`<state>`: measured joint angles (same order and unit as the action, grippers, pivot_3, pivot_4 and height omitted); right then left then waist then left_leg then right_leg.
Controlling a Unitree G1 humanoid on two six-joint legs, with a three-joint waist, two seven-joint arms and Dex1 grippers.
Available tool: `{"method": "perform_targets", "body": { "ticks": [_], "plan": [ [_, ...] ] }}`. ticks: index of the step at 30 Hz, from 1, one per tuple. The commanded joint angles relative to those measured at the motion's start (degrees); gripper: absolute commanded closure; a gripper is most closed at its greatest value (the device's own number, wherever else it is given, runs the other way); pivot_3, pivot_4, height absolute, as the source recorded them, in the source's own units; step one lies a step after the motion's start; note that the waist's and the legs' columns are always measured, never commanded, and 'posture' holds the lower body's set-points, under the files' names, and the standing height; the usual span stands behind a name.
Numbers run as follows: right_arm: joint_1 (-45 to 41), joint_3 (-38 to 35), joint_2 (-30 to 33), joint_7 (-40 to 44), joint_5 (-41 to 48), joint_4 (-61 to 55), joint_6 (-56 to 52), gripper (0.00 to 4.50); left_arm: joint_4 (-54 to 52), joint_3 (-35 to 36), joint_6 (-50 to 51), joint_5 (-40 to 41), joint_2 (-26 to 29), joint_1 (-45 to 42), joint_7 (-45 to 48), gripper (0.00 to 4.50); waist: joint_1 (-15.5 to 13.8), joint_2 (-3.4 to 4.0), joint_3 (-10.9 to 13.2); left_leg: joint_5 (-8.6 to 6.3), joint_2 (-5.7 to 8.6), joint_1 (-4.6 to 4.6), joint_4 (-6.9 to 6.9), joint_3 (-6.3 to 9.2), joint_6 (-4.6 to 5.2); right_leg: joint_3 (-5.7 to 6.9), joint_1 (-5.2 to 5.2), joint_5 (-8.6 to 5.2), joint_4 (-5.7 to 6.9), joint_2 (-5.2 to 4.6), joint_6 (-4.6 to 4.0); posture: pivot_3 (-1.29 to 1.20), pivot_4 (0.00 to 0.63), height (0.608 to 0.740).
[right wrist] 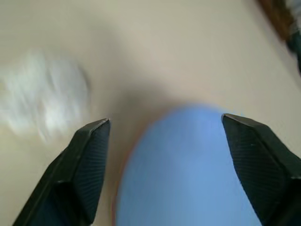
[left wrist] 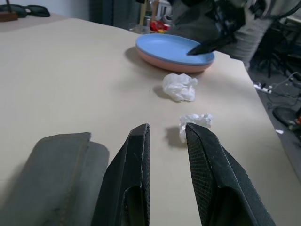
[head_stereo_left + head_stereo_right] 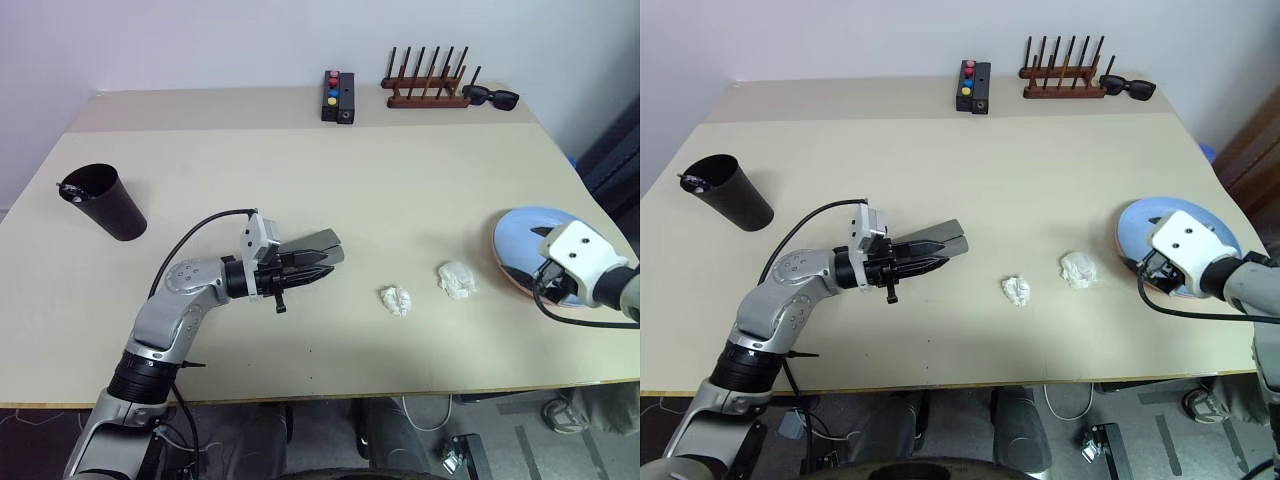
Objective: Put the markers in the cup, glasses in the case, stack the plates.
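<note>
1. Nearest: left gripper (image 3: pixel 312 268), at about 7 o'clock from the table (image 3: pixel 400 180) centre, lying level with its tips toward 3 o'clock. Fingers (image 2: pixel 136 179) stand a narrow gap apart; nothing seen between them.
2. Case (image 3: pixel 322 242): grey, flat on the table, just beside the left fingers on their 12 o'clock side. Its long axis runs parallel with the fingers. It is alongside them, not between them. Cannot tell whether it touches them, or what is inside.
3. Two crumpled paper wads (image 3: pixel 395 300) at 5 o'clock, between the left gripper and the plates. Probably task items.
4. At 3 o'clock: blue plate (image 2: pixel 169 47) sits on the pink plate (image 2: pixel 162 63). Judged stacked. Right gripper (image 1: pixel 164 122) hangs over the blue plate's near rim, fingers spread wide, holding nothing.
5. At 9 o'clock: black cup (image 3: pixel 110 205), upright, with a dark end at its rim, probably the markers (image 3: pixel 72 190). Judged done.
6. Far edge, 12 to 1 o'clock: button box (image 3: pixel 337 96), wooden peg rack (image 3: pixel 425 85), black sunglasses (image 3: pixel 490 97).
7. Judgement: the case is an item left. The left arm is far nearer than the right. To grasp it, the fingers must shift toward 12 o'clock and widen, since the case lies outside the gap.
</note>
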<state>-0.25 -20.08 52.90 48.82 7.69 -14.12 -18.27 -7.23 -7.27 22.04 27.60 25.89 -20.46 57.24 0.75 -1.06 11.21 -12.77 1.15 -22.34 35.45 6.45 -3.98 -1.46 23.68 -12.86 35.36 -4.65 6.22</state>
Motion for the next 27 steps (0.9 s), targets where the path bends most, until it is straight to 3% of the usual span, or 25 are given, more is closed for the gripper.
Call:
{"method": "perform_targets", "body": {
  "ticks": [1,10,13,19,27],
  "plan": [
    [-0.33,1.58,-1.73,1.64,5.12,-4.46,-3.39,0.53,-2.44,1.42,-0.87,0.33,0.13,0.17,-0.55,3.33,-0.06,-0.01,0.0,0.0,0.0,0.0,0.0,0.01,0.01,0.0,-0.01,0.0,-0.02,0.0,0.0,0.0,0.15,0.74],
    [-0.34,10.6,-5.76,-1.74,1.28,1.48,-1.53,0.53,-3.9,1.14,-0.17,0.8,-0.36,0.94,-1.87,3.33,-0.06,0.0,0.0,-0.01,0.01,0.0,0.0,0.01,0.01,0.01,-0.03,0.01,-0.06,0.0,-0.02,0.0,0.15,0.74],
    [-0.75,11.29,-6.08,-2.38,0.93,3.07,-1.15,1.34,-4.42,1.17,0.08,0.94,-0.32,1.34,-2.26,3.33,-0.06,0.0,0.0,-0.01,0.01,0.0,0.0,0.01,0.01,0.01,-0.02,0.02,-0.06,0.0,-0.03,0.0,0.15,0.74],
    [-0.63,10.61,-5.71,-1.93,1.76,2.37,-0.94,4.41,-4.57,0.94,0.26,1.15,-0.32,1.74,-2.56,3.33,-0.03,0.0,0.0,-0.01,0.0,0.01,0.0,0.02,0.01,0.01,-0.03,0.02,-0.05,0.0,-0.02,0.0,0.15,0.74],
    [-5.33,3.36,-1.14,-8.7,-2.71,8.14,2.19,4.46,-3.49,0.28,-0.22,0.9,-0.83,0.97,-1.79,3.33,-0.04,0.01,0.0,-0.01,0.01,0.01,0.01,0.0,0.01,0.01,-0.03,0.01,-0.06,-0.01,0.0,0.0,0.15,0.74]
  ]
}}
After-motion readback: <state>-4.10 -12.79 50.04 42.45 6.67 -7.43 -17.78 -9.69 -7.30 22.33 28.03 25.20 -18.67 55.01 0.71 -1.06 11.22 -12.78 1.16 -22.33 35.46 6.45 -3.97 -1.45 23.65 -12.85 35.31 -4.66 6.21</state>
